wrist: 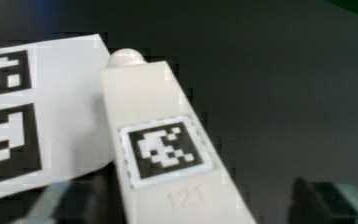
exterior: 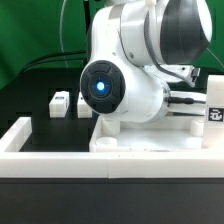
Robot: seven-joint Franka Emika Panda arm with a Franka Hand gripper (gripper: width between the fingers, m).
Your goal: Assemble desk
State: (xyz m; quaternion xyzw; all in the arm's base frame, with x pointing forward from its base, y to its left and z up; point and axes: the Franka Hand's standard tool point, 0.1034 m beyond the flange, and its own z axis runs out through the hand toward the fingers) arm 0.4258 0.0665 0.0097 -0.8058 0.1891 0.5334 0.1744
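In the wrist view a white square leg post with a black-white tag and a rounded tip lies between my gripper's dark fingers. The jaws stand on either side of the post, with a gap still showing on one side, so the gripper is open. In the exterior view the arm's body hides the gripper. A tagged leg post stands at that view's right edge. Two small white leg posts sit at its left. The white tabletop slab lies under the arm.
The marker board with large tags lies right beside the post in the wrist view. A long low white border wall runs along the front of the black table and up the exterior view's left side. A green backdrop stands behind.
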